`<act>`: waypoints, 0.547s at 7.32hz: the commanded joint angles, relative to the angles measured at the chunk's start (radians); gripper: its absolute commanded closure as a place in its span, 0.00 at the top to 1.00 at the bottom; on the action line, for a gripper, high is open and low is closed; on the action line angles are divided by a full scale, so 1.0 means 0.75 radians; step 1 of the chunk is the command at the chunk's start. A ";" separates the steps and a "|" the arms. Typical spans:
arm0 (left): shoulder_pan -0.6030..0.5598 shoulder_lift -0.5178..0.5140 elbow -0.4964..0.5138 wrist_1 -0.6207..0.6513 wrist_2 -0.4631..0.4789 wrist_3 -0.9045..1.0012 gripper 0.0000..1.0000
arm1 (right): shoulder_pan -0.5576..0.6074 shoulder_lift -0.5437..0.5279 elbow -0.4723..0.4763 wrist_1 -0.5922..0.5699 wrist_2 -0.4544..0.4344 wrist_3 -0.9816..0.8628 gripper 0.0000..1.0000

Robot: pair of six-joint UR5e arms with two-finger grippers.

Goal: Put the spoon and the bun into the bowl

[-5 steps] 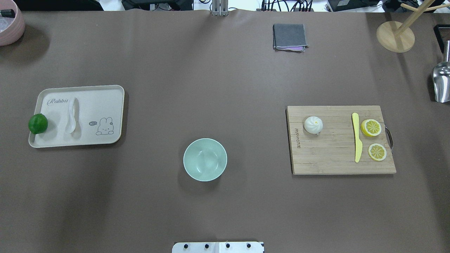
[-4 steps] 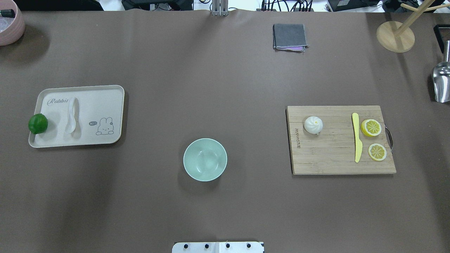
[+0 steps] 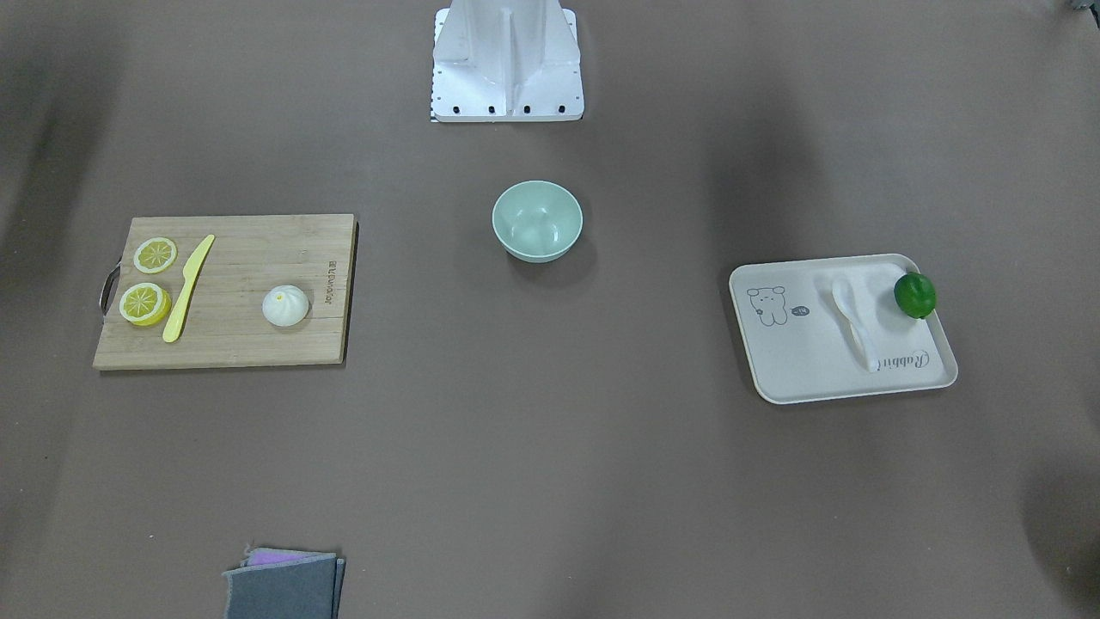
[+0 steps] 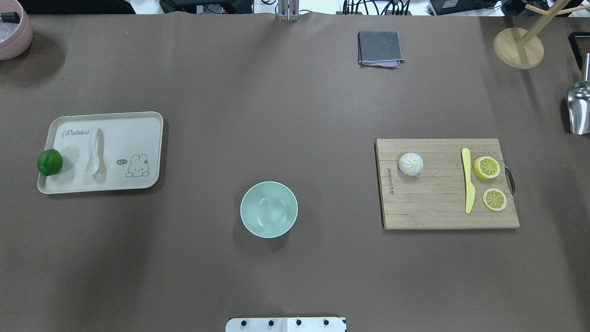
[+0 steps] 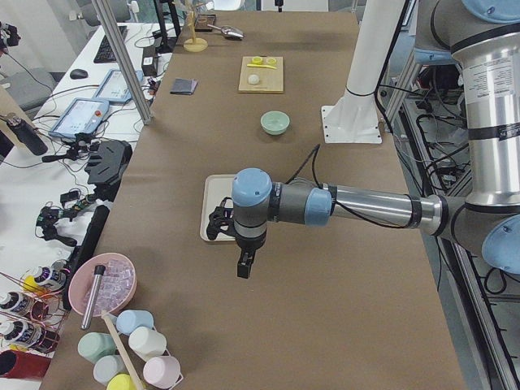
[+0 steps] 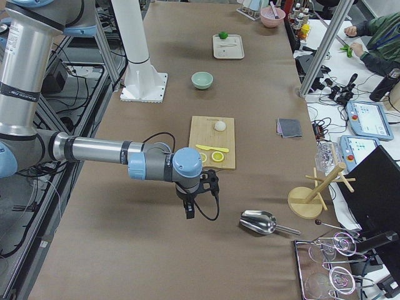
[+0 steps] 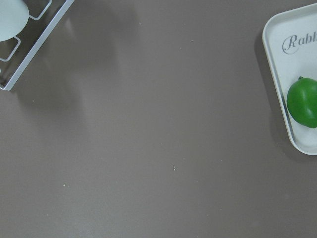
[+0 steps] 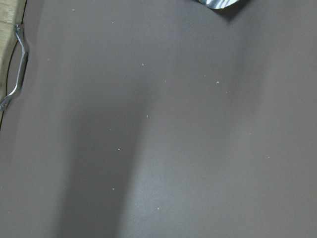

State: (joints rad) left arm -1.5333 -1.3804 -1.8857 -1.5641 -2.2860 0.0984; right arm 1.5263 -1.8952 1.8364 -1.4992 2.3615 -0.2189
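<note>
The white spoon (image 4: 93, 157) lies on the rabbit tray (image 4: 138, 133) at the left. The white bun (image 4: 410, 163) sits on the wooden cutting board (image 4: 438, 212) at the right. The mint-green bowl (image 4: 268, 210) stands empty between them, near the robot's base. Neither gripper shows in the overhead or front view. In the exterior left view my left gripper (image 5: 243, 269) hangs over bare table just outside the tray. In the exterior right view my right gripper (image 6: 190, 211) hangs over bare table beyond the board's handle end. I cannot tell whether either is open or shut.
A green lime (image 4: 50, 162) sits at the tray's left edge. A yellow knife (image 4: 468, 180) and two lemon slices (image 4: 486, 167) lie on the board. A grey cloth (image 4: 380, 48), wooden stand (image 4: 518, 48), metal scoop (image 4: 579, 108) and pink bowl (image 4: 14, 32) sit at the table's far edges.
</note>
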 commanded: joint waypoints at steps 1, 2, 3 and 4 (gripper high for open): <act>0.001 -0.063 -0.022 -0.019 -0.002 -0.008 0.98 | 0.000 0.001 0.000 0.249 -0.005 0.018 1.00; 0.001 -0.086 -0.014 -0.102 -0.002 -0.010 0.98 | 0.002 0.005 0.010 0.323 -0.011 0.075 1.00; 0.001 -0.131 0.029 -0.259 -0.002 -0.019 0.98 | 0.002 0.023 0.036 0.340 -0.013 0.148 1.00; 0.001 -0.121 0.023 -0.291 -0.006 -0.011 0.98 | 0.002 0.044 0.057 0.340 -0.015 0.165 1.00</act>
State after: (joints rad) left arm -1.5325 -1.4619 -1.8761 -1.7167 -2.2879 0.0884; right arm 1.5276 -1.8795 1.8592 -1.2608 2.3525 -0.1293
